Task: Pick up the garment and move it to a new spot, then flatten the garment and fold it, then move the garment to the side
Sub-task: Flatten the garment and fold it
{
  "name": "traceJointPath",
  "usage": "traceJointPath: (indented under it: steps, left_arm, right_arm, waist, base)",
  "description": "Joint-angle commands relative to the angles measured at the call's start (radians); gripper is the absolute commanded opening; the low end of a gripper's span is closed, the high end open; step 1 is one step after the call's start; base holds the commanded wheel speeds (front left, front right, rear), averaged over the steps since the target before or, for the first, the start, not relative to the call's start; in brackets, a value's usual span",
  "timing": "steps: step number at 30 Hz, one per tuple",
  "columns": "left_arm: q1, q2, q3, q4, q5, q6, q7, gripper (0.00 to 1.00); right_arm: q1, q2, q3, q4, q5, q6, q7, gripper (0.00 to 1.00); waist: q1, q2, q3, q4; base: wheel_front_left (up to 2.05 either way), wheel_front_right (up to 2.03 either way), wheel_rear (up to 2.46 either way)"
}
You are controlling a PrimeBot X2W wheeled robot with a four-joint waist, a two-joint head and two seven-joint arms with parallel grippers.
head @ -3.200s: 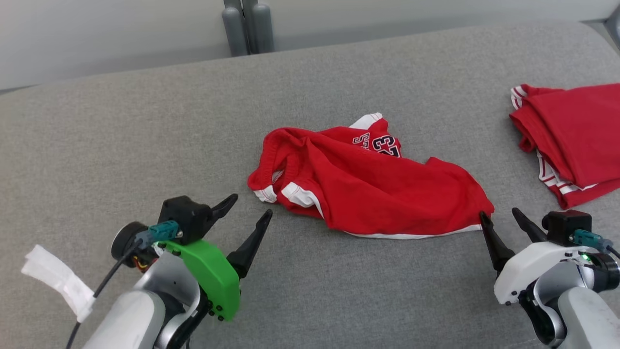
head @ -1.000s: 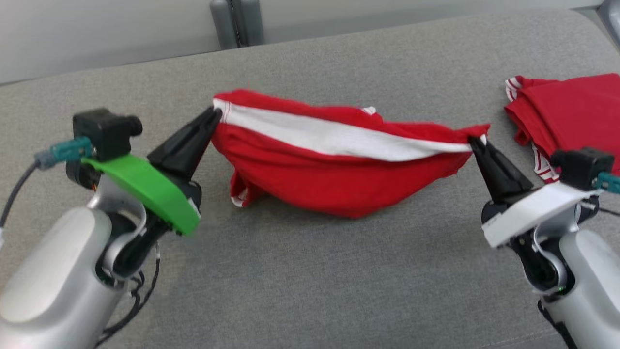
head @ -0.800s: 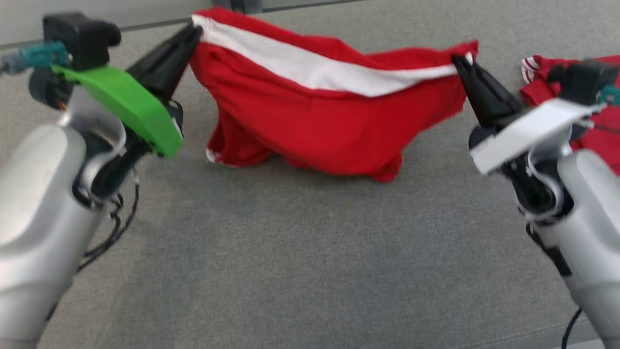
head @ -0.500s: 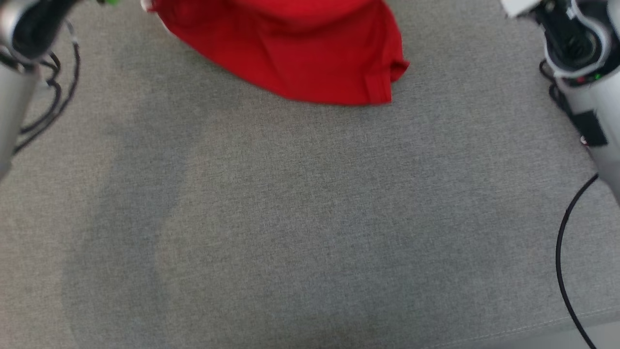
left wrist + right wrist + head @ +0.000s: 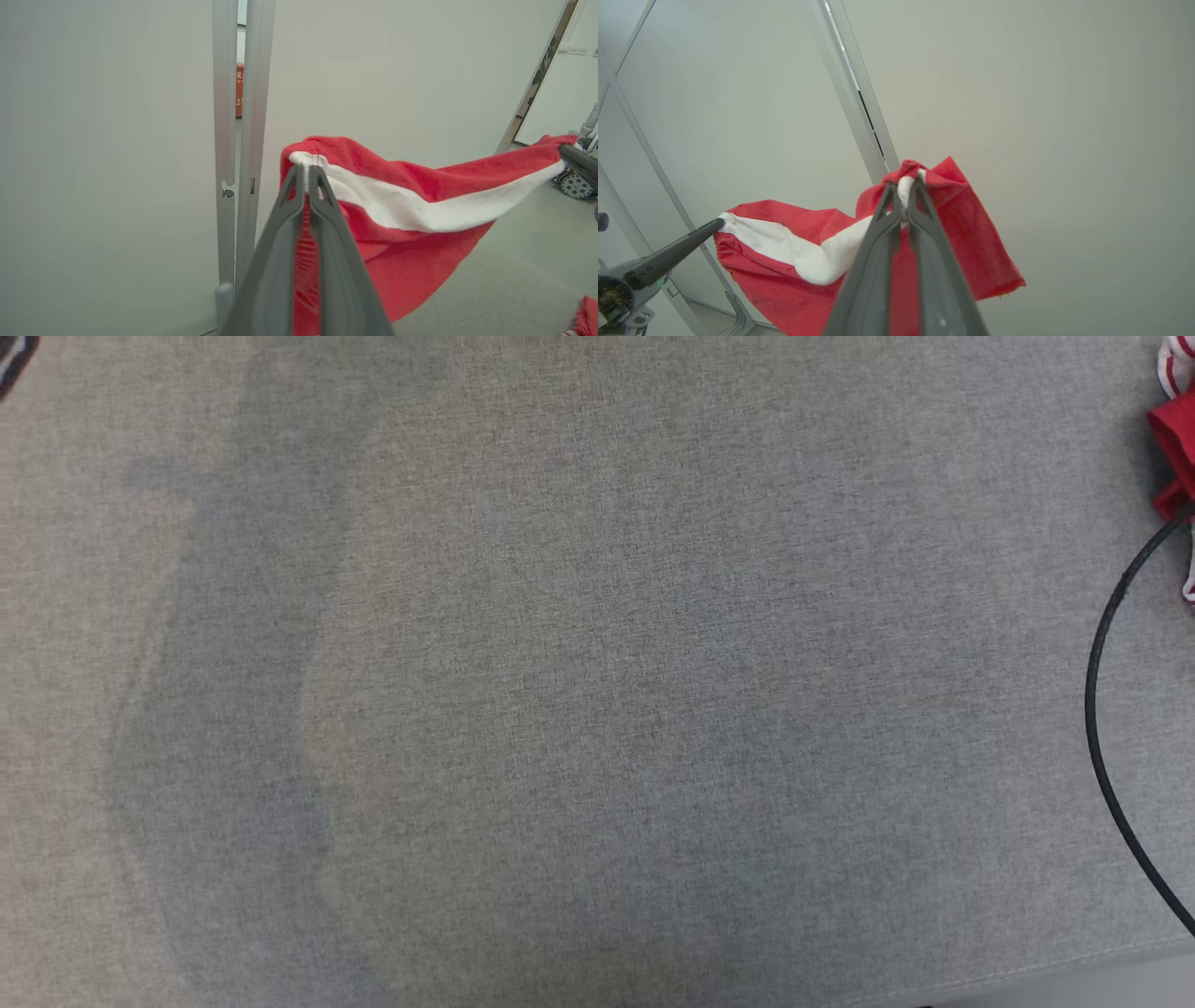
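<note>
The grey padded surface (image 5: 597,672) lies wide open under the head camera, so there is room to set down. The red garment (image 5: 420,261) hangs above it, strung by its white band (image 5: 420,210) between the two arms and sagging in the middle. Lowered like that, the slack belly would likely land first and bunch into creases, which would make flattening harder. A second red garment (image 5: 1176,457) sits at the surface's right edge; drifting that way could lay one on the other. The black cable (image 5: 1094,709) looping nearby might catch the cloth. The left gripper (image 5: 307,170) and right gripper (image 5: 906,184) are each pinched tight on just an end of the band, so an uneven pull could slip a corner free.
</note>
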Motion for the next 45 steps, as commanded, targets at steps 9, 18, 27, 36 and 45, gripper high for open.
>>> traceJointPath:
  steps: [9, 18, 27, 36, 45]
  left_arm:
    - [0.321, 0.107, -0.217, -0.085, -0.101, -0.001, -0.046, 0.00]
    - [0.678, 0.260, -0.370, -0.257, -0.217, -0.001, 0.010, 0.00]
    - [0.929, 0.409, -0.462, -0.573, -0.348, 0.087, 0.157, 0.00]
    - [1.066, 0.535, -0.515, -0.881, -0.430, 0.207, 0.234, 0.00]
    - [0.989, 0.530, -0.488, -0.895, -0.552, 0.185, 0.373, 0.00]
  right_arm:
    - [0.270, -0.084, 0.214, -0.034, 0.086, 0.000, 0.000, 0.00]
    - [0.638, -0.246, 0.353, -0.150, 0.221, 0.000, 0.068, 0.00]
    - [0.909, -0.442, 0.402, -0.337, 0.331, 0.000, 0.177, 0.00]
    - [1.131, -0.653, 0.379, -0.527, 0.397, 0.000, 0.199, 0.00]
    - [1.125, -0.703, 0.312, -0.611, 0.450, 0.000, 0.275, 0.00]
  waist:
    - [-0.0001, 0.0000, -0.127, -0.001]
    - [-0.0001, 0.0000, -0.362, -0.023]
    - [-0.0001, 0.0000, -0.482, -0.017]
    - [-0.0001, 0.0000, -0.485, 0.006]
    - [-0.0001, 0.0000, -0.460, 0.039]
  base:
    - [0.00, 0.00, 0.00]
    - [0.00, 0.00, 0.00]
    - [0.00, 0.00, 0.00]
    - [0.00, 0.00, 0.00]
    - [0.00, 0.00, 0.00]
